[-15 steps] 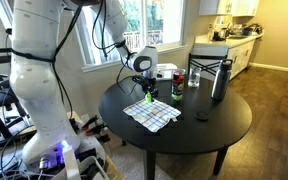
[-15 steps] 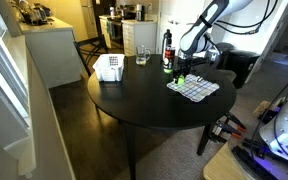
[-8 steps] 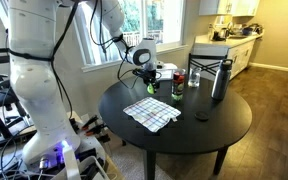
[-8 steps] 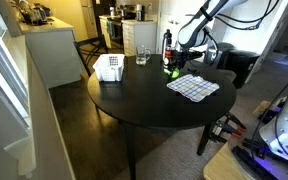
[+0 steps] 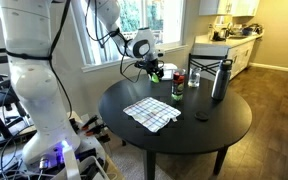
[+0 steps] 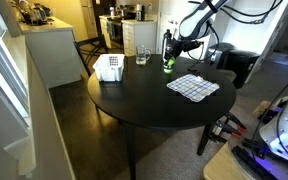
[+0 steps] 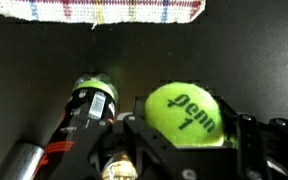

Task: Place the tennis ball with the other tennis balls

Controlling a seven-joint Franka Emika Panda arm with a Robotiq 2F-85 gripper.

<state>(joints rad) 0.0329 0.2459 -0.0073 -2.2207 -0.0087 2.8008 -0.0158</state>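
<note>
Since the tennis ball (image 7: 187, 112) is pinched between the two fingers of the gripper (image 7: 190, 130), the hold is already made. In the wrist view the jaws press on its left and right flanks, and the printed "penn 1" faces the camera. The ball is held in the air over the round black table (image 5: 224, 125), beyond the checkered cloth (image 5: 151, 114) and close to a dark-labelled tennis ball can with a green bottom end. (In an exterior view the ball (image 5: 154, 76) is only a small yellow-green speck under the wrist.)

I judge it to be light and hollow, with a springy shell that gives a little under pressure. Its felt cover should offer the pads plenty of friction, so slipping looks unlikely while the squeeze runs straight across the widest part, as it seems to here. A hold off that middle line would tend to squirt the ball out. It is not fragile, but it is lively: dropped from height onto the hard tabletop it would likely bounce and roll away, so it wants a low, gentle release against something that stops it.

I cannot pick out the other tennis balls with certainty. A pale yellowish patch at the bottom edge of the wrist view is too blurred to name.
</note>
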